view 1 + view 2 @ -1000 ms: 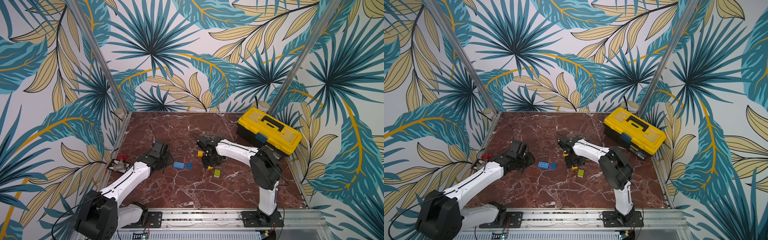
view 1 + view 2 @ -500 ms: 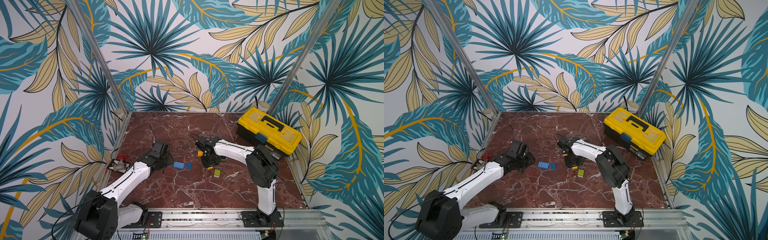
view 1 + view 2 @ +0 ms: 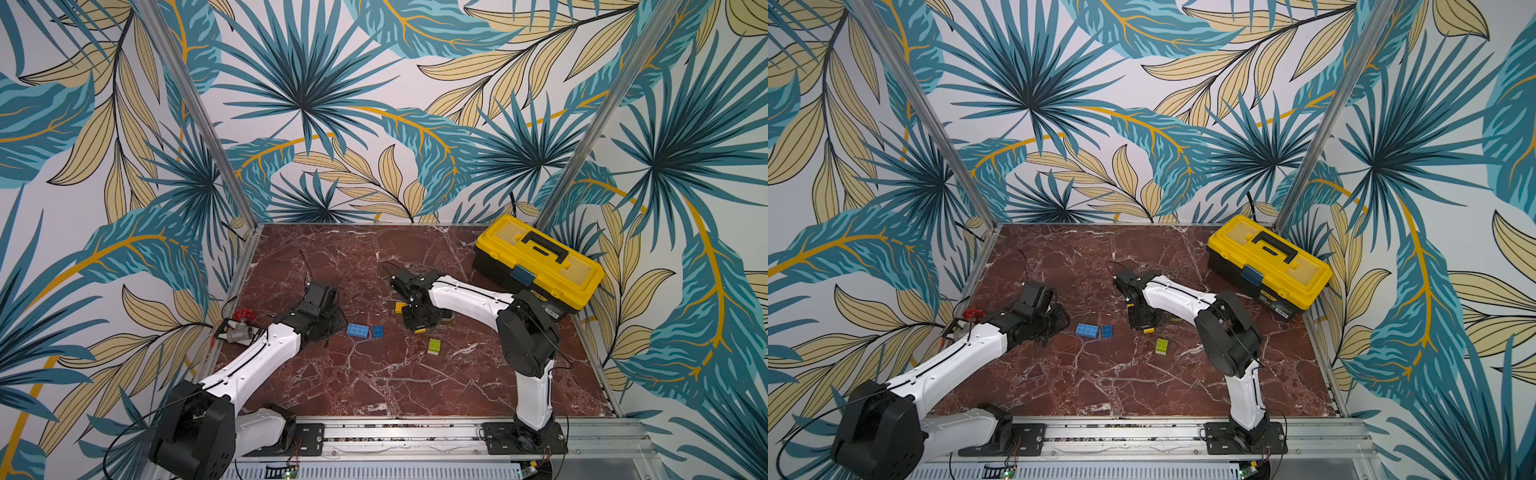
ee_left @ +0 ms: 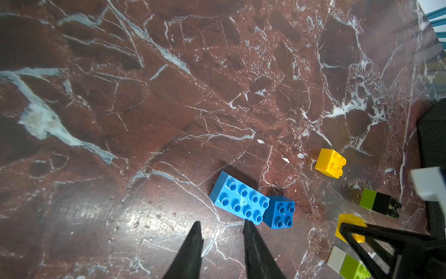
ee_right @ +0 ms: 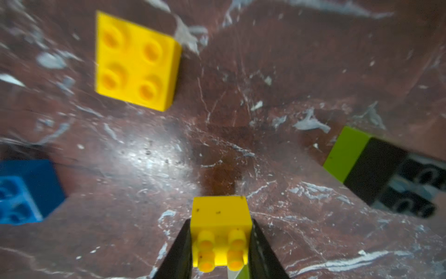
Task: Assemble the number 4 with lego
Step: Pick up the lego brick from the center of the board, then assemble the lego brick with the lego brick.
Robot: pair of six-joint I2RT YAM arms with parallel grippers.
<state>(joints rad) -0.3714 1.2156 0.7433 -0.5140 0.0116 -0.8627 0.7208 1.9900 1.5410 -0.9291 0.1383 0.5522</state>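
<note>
Right gripper (image 5: pixel 220 223) pinches yellow brick (image 5: pixel 220 212), studs apparently facing its wrist; left gripper (image 4: pixel 221 223) narrowly parted.

Yellow toolbox (image 3: pixel 540 266) (image 3: pixel 1268 264) with black handle, lid shut, at far right corner of red marble tabletop (image 3: pixel 374 374); grey valve with red handwheel (image 3: pixel 238 328) at left edge; palm-leaf wallpaper (image 3: pixel 311 104) around.
</note>
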